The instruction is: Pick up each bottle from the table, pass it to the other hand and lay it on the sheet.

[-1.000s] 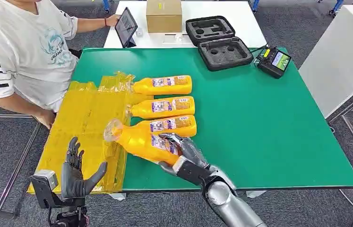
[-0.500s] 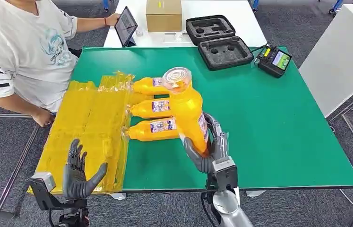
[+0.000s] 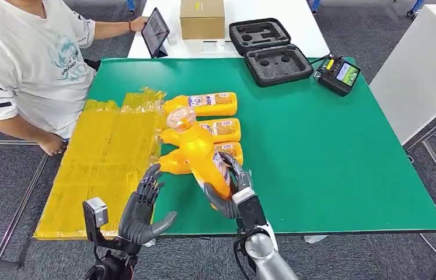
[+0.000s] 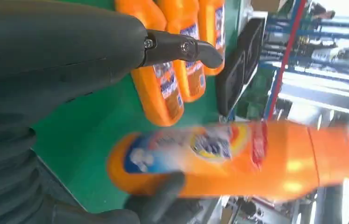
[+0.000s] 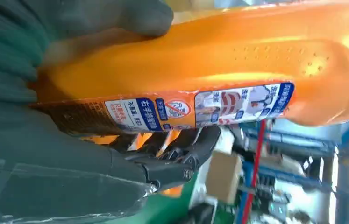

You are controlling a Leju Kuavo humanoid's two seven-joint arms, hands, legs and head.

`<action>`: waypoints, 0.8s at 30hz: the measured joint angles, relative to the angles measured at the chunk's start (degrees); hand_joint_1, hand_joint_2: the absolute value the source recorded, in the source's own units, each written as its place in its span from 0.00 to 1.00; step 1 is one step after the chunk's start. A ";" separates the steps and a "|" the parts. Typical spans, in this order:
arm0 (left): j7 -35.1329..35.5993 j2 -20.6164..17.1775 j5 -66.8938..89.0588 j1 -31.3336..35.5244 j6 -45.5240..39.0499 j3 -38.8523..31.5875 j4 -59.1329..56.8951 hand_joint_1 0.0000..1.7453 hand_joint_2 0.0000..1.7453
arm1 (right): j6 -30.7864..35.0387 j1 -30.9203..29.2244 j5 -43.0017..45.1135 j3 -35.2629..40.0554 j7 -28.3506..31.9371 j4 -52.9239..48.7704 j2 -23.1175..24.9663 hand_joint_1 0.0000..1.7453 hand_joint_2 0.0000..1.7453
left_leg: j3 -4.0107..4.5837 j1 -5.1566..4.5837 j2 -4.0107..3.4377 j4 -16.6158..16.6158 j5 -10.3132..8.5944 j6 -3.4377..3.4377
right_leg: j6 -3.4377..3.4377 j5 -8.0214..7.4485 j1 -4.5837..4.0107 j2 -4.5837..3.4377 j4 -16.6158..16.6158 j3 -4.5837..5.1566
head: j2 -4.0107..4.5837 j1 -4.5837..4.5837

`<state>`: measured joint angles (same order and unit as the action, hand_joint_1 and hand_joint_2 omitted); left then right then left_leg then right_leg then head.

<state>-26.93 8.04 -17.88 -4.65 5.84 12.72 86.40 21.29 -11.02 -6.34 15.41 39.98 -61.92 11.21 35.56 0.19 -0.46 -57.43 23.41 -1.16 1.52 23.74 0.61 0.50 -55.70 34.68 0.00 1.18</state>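
My right hand (image 3: 234,189) grips the bottle (image 3: 201,153) mid-frame; my left hand (image 3: 143,211) is empty, fingers spread. A loose pass could drop it.

Held bottle (image 3: 203,154): glossy orange plastic, paper-like printed label. Sheet (image 3: 107,157): shiny, wrinkled yellow film. Table (image 3: 332,157): matt green surface. Far box (image 3: 202,18): plain brown cardboard.

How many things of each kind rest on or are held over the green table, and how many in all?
Orange bottles: 4, one in the right hand
Yellow sheet: 1
Black foam case: 1
Handheld controller: 1
Total: 7
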 measured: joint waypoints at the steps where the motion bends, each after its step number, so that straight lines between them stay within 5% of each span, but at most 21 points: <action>1: 0.00 -0.15 -0.07 0.26 0.04 0.29 -0.29 0.00 1.00 | -0.44 -0.28 -0.04 0.26 0.00 0.87 0.15 1.00 1.00 | 0.01 0.00 0.00 0.00 0.00 0.00 | 0.00 0.00 0.00 0.00 0.00 0.00 | 0.00 0.00; 24: -1.03 -2.69 -5.36 5.29 -1.11 0.42 -5.55 0.00 1.00 | -2.64 -6.05 -8.30 13.05 0.13 13.81 5.29 1.00 1.00 | 0.05 0.01 -0.01 0.00 -0.02 0.01 | -0.01 0.00 0.01 -0.01 -0.01 0.09 | 0.00 -0.02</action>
<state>-27.96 5.35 -23.23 0.64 4.72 13.14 80.85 18.64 -17.07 -14.64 28.46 40.11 -48.11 16.50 35.61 0.20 -0.48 -57.42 23.39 -1.15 1.51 23.74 0.62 0.49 -55.71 34.77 0.00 1.16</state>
